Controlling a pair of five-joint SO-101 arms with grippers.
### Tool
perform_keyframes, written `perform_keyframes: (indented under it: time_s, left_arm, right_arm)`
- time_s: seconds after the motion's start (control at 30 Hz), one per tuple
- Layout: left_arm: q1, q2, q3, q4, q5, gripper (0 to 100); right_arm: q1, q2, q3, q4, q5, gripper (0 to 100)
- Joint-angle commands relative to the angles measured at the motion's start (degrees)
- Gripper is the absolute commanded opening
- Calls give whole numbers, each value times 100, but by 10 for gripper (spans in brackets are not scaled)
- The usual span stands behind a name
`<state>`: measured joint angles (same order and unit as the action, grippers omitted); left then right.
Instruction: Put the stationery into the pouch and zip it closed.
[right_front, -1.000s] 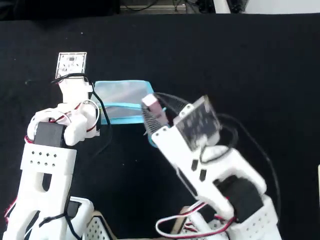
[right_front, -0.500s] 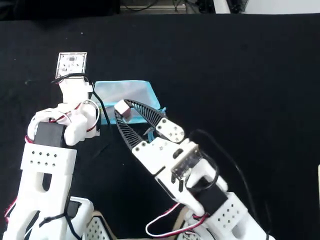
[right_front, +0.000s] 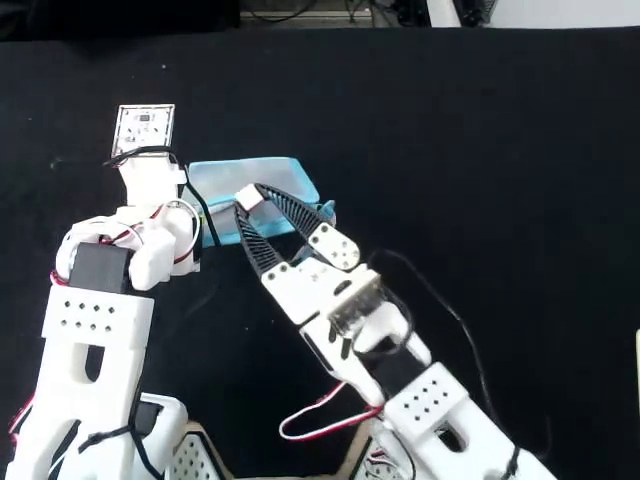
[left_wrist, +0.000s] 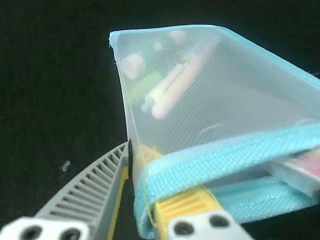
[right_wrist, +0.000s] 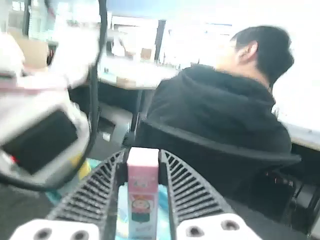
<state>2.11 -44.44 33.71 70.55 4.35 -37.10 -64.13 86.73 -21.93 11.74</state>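
Jaws of the left gripper pinch the pouch by its teal zip edge, left of the table's middle, seemingly to hold its mouth open. The right gripper clamps a pink eraser for dropping in. Since half a second ago the eraser has advanced over the pouch.

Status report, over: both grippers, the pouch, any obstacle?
Left gripper shut on translucent blue-trimmed mesh pouch. Right gripper holds small pink-white block over pouch. No obstacle seen.
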Motion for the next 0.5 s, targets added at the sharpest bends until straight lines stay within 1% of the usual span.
perform_keyframes:
  time_s: [0.0, 0.13, 0.2, 0.27, 0.33, 0.4, 0.47]
  left_arm:
    - [4, 0, -4, -88, 44, 30]
    - [4, 0, -4, -88, 44, 30]
    - [4, 0, -4, -88, 44, 30]
    - [4, 0, -4, -88, 44, 30]
    - [4, 0, -4, -88, 44, 30]
    - [4, 0, -4, -88, 44, 30]
    - [4, 0, -4, -88, 44, 30]
  right_arm:
    - [70, 101, 31, -114, -18, 11]
    - [18, -198, 259, 167, 18, 11]
    - [26, -426, 251, 651, 18, 11]
    - [26, -690, 75, 1459, -26, 13]
    - [26, -945, -295, 2505, -26, 21]
    - [35, -1165, -769, 3569, -26, 73]
    - [26, -1358, -1200, 4484, -26, 151]
